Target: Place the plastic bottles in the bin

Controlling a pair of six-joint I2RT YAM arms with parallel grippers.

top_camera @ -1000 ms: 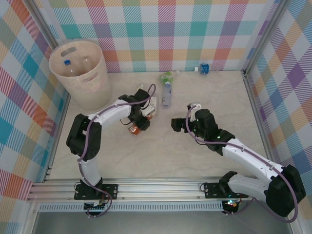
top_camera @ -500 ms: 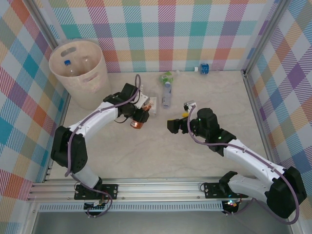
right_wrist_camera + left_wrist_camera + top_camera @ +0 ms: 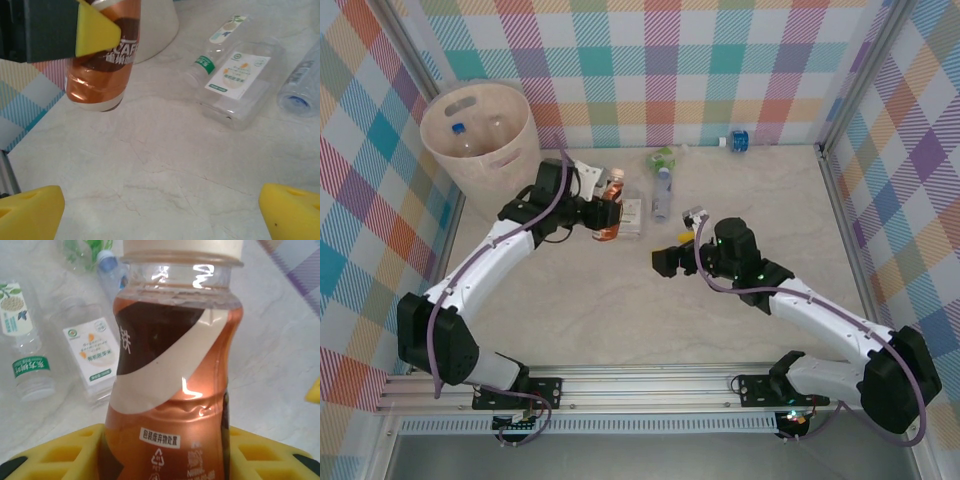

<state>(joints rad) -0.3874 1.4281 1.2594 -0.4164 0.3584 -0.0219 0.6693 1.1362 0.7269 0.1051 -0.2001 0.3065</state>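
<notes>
Brown bottle [image 3: 170,390]: clear glossy plastic; shiny coppery film label; matt cream cap.
Clear bottle [image 3: 239,85]: transparent glossy plastic; smooth white printed label.
Bin [image 3: 495,185]: beige plastic, matt, faintly speckled.
Table [image 3: 165,170]: smooth marble-look top with a low sheen.
Right fingers [image 3: 30,212]: yellow matt plastic.
Rail [image 3: 620,385]: brushed metal, dull shine.

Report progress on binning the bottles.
Done: a blue-capped bottle and a clear bottle sit in the bin. In hand: the left fingers are shut on a brown coffee bottle, held off the table. Left: several loose bottles lie on the table; the right fingers are open, empty.
</notes>
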